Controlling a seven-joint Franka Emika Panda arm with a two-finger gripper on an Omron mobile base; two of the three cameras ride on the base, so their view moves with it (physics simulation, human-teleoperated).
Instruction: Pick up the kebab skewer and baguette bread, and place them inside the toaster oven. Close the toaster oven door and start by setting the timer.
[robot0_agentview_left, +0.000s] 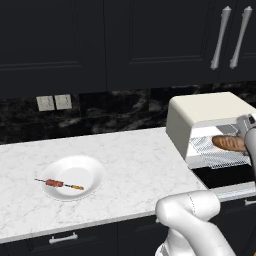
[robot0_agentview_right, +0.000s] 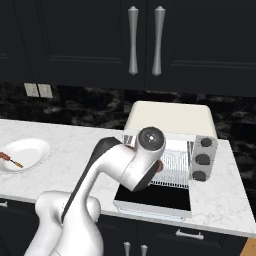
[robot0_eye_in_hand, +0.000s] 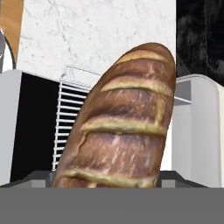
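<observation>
The golden-brown baguette bread (robot0_eye_in_hand: 127, 122) is clamped at its near end in my gripper (robot0_eye_in_hand: 109, 179), with a dark fingertip on each side. In the left base view the baguette bread (robot0_agentview_left: 229, 142) hangs at the mouth of the cream toaster oven (robot0_agentview_left: 210, 110), just above its wire rack (robot0_agentview_left: 215, 155), and my gripper (robot0_agentview_left: 245, 134) is to its right. The toaster oven door (robot0_agentview_right: 155, 197) lies folded down flat and open. The kebab skewer (robot0_agentview_left: 62, 184) rests on a white plate (robot0_agentview_left: 87, 167) at the left of the counter, far from the gripper.
Grey knobs (robot0_agentview_right: 202, 160) line the oven's right side. Dark upper cabinets with silver handles (robot0_agentview_right: 145, 40) hang above. My own arm (robot0_agentview_right: 125, 167) stands in front of the oven opening in the right base view. White marble counter (robot0_agentview_left: 135, 155) stretches between plate and oven.
</observation>
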